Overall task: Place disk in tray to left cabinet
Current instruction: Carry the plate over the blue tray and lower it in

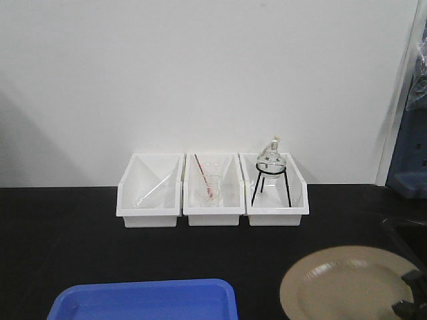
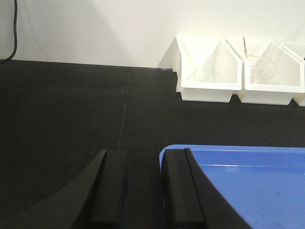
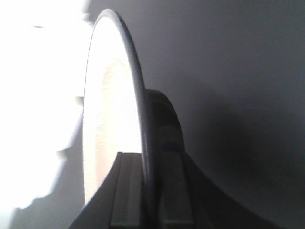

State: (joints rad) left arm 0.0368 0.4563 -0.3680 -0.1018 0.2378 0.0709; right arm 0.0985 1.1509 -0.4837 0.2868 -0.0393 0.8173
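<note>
Left gripper [image 2: 143, 155]: released; its two black fingers [image 2: 112, 186] stand apart with bare black tabletop [image 1: 67, 233] showing in the gap, and the right-hand finger overlaps the far left corner of the tray [image 2: 248, 181]. The tray [image 1: 143, 300], bright blue with a low rim, lies flat at the near edge of the tabletop, left of centre, and holds nothing. Behind it, against the white wall [image 1: 200, 67], three white open-front bins stand side by side, touching. The left bin [image 1: 150, 212] contains clear glassware whose type cannot be determined. The middle bin [image 1: 211, 212] contains a glass beaker [image 1: 211, 189] with a red rod [image 1: 203, 175] leaning in it. The right bin [image 1: 278, 211] contains a round flask [image 1: 270, 159] seated on a black tripod stand [image 1: 270, 183]. The disk [image 1: 343, 283], tan with a thin dark rim, sits at the near right, beside the tray but apart from it; whether it rests on the tabletop cannot be determined. Right gripper [image 1: 408, 303]: clenched on the disk at its right edge. In the right wrist view the disk [image 3: 107, 133] appears edge-on, its rim passing between the two fingers [image 3: 125, 191] of the right gripper [image 3: 147, 157].
</note>
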